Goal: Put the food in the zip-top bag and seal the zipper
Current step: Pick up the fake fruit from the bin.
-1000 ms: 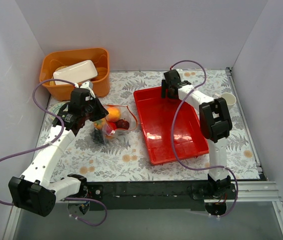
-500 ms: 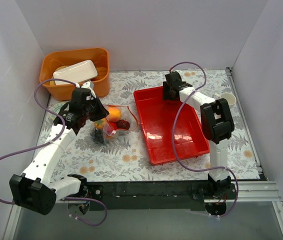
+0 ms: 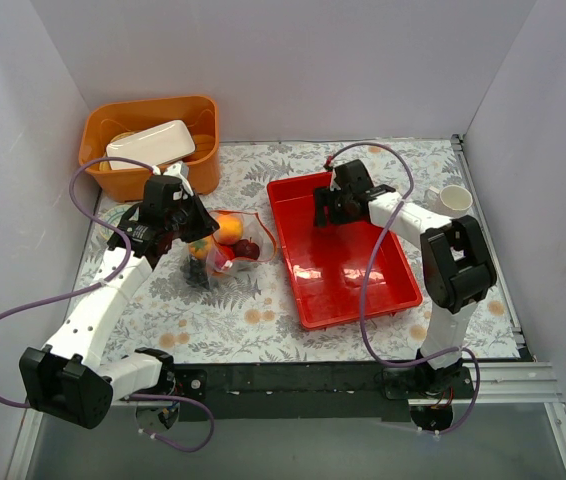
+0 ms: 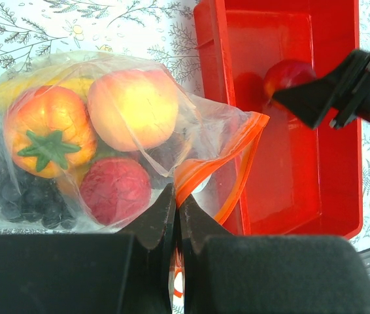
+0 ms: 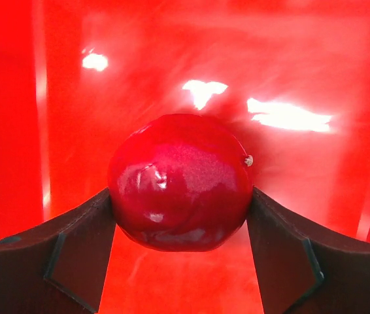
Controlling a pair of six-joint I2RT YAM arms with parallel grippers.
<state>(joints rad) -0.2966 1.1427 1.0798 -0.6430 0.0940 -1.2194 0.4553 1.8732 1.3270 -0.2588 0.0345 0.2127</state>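
Observation:
The clear zip-top bag lies left of the red tray. It holds a peach-orange ball, a dark red ball, an orange piece with a green star, dark grapes and a yellow piece. My left gripper is shut on the orange-red zipper at the bag's mouth, which gapes open toward the tray. My right gripper is shut on a glossy red ball over the tray's far left part. The ball also shows in the left wrist view.
An orange bin with a white container stands at the back left. A white cup stands right of the tray. White walls close in the left, back and right sides.
My right gripper has moved from the tray's far edge toward the near left, over the tray floor, with the red ball in it. The left arm and the bag have not moved.

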